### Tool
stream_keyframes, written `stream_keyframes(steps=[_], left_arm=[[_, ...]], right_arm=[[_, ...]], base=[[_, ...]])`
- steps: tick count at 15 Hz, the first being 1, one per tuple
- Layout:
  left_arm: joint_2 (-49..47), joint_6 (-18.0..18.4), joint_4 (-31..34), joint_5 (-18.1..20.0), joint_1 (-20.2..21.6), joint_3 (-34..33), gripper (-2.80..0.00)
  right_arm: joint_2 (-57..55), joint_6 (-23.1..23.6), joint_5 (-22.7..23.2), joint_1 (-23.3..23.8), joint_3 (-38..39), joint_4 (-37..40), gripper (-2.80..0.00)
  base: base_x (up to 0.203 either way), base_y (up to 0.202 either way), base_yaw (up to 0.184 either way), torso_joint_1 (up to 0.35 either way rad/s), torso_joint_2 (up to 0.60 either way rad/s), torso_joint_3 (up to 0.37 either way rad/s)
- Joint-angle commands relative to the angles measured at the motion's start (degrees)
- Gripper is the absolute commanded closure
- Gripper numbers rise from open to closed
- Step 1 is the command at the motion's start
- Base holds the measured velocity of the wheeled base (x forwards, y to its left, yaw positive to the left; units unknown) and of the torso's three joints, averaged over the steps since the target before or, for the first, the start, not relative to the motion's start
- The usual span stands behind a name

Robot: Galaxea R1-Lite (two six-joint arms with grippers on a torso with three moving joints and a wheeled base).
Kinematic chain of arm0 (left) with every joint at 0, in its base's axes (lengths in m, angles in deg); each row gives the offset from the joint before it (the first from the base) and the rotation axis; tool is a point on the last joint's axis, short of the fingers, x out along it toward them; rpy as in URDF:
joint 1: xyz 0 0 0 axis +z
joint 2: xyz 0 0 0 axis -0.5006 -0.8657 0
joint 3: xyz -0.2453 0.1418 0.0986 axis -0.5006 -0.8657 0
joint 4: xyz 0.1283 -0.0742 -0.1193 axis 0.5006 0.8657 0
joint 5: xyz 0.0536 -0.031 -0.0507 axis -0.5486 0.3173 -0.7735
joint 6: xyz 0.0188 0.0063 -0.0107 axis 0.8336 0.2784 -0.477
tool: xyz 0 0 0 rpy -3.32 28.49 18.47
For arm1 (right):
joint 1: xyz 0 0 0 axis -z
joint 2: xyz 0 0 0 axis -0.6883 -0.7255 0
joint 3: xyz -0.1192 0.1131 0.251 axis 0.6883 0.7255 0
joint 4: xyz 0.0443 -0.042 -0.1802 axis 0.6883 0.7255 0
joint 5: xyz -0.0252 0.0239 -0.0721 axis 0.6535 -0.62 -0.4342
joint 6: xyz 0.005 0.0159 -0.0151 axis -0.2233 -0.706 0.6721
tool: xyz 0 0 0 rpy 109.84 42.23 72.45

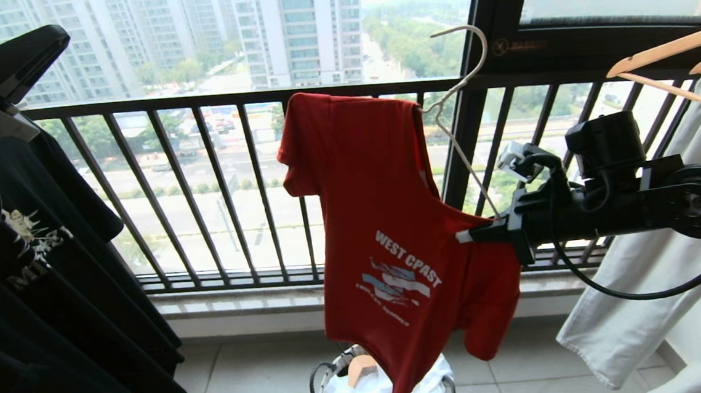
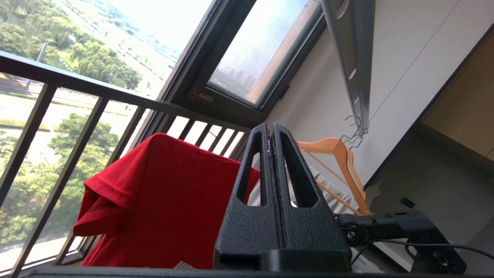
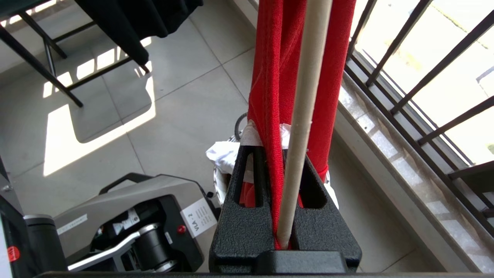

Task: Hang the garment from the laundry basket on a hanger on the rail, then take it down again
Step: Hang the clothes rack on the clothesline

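The red garment [image 1: 389,218] with the white "WEST" print hangs on the off-white hanger [image 1: 460,84]. The hanger is steeply tilted, and its hook is free in the air before the window. My right gripper [image 1: 473,235] is shut on the hanger's lower arm end together with red cloth. In the right wrist view the hanger's rod [image 3: 305,96] and the cloth [image 3: 270,77] run between the jaws of the right gripper [image 3: 278,152]. The laundry basket [image 1: 320,383] stands on the floor below the garment and holds white cloth. My left gripper [image 2: 270,127] is shut and empty, raised at the far left. The rail [image 2: 355,58] runs overhead.
A black T-shirt [image 1: 53,273] hangs at the left. Pale trousers [image 1: 658,273] hang on tan wooden hangers [image 1: 673,47] at the right. The balcony railing [image 1: 226,100] stands just behind the garment. My base [image 3: 135,216] is beside the basket on the tiled floor.
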Motion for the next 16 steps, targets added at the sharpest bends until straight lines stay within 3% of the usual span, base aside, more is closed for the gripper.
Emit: stream_keyframes(steps=[1,7,9,10,13,16], left_arm=[[-0.34,-0.4,-0.45,0.28,-0.03,-0.06,0.0],[0.54,-0.4,-0.45,0.46,-0.12,-0.67,0.0],[1.62,-0.41,-0.45,1.34,-0.3,-1.13,0.0],[2.81,-0.47,-0.45,3.05,-0.65,-2.82,0.0],[10.16,-0.73,-0.45,8.02,-3.02,-9.52,0.0],[18.41,-4.75,2.94,14.6,-3.93,-11.86,0.0]], right_arm=[[0.57,0.04,0.35,-0.01,0.73,-0.03,0.0],[0.81,-0.19,0.07,-0.08,1.56,0.24,0.0],[1.55,-4.04,-0.12,-0.27,1.41,-0.07,0.0],[2.05,-7.16,-1.08,-1.13,1.03,-0.61,0.0],[2.63,-10.12,-6.24,-2.93,0.0,-1.95,0.0],[4.03,-13.9,-8.81,-3.29,0.11,-1.81,0.0]], base=[[0.0,0.0,0.0,0.0,0.0,0.0],[0.0,0.0,0.0,0.0,0.0,0.0],[0.0,0.0,0.0,0.0,0.0,0.0],[0.0,0.0,0.0,0.0,0.0,0.0],[0.0,0.0,0.0,0.0,0.0,0.0],[0.0,0.0,0.0,0.0,0.0,0.0]])
